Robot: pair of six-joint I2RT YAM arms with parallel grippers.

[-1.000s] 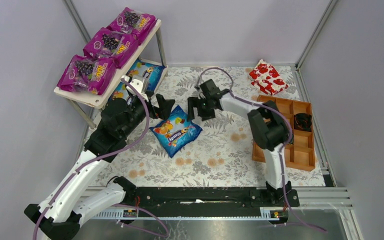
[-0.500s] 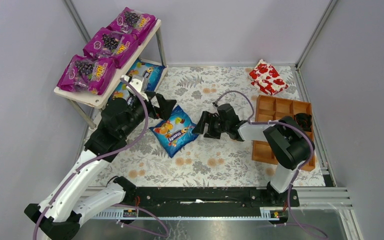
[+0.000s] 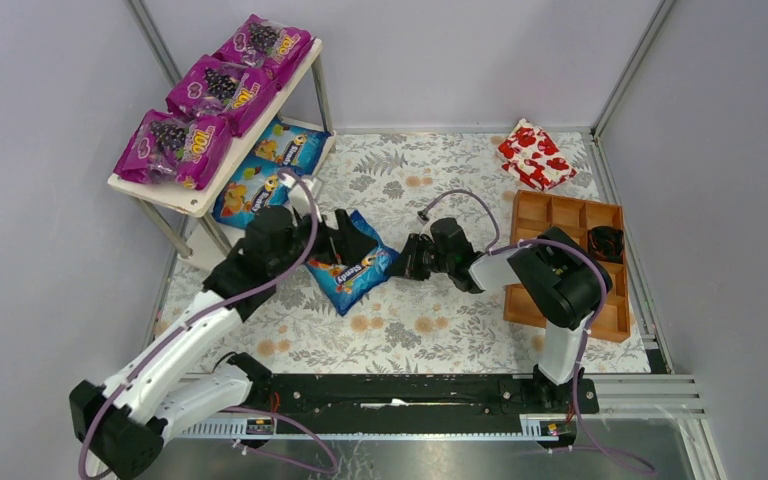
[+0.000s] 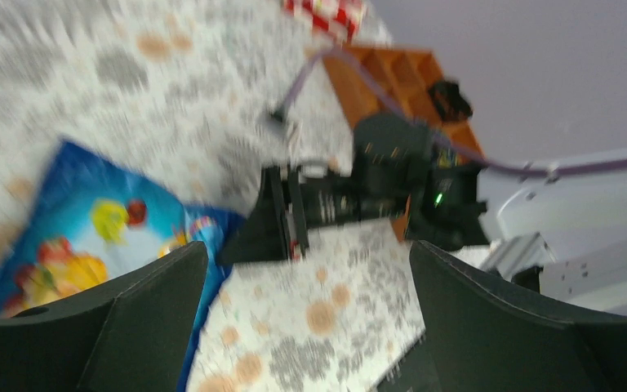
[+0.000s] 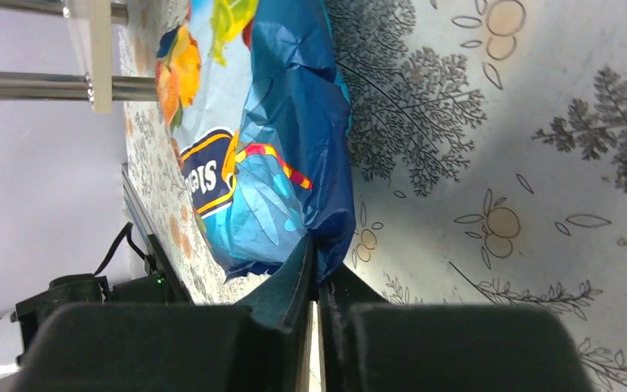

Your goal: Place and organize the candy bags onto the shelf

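Note:
Three purple candy bags [image 3: 222, 88] lie in a row on the top board of the shelf [image 3: 196, 204]. On its lower board are two blue bags [image 3: 285, 148] side by side. A third blue bag [image 3: 358, 272] lies on the flowered mat. My right gripper [image 3: 410, 258] is low on the mat, shut on that bag's right corner. The right wrist view shows my right gripper [image 5: 317, 260] pinching the dark blue edge of the bag [image 5: 269, 147]. My left gripper [image 3: 348, 240] hovers open over the bag's far left part. In the blurred left wrist view, my left gripper [image 4: 306, 327] holds nothing.
A red-and-white package [image 3: 535, 155] lies at the back right. A brown compartment tray [image 3: 570, 265] with a black object [image 3: 605, 243] stands at the right. Walls and metal posts close in the mat on three sides.
My right gripper came toward the front, to the blue bag's right corner and shut on it. My left arm swung right, from beside the shelf to over the bag.

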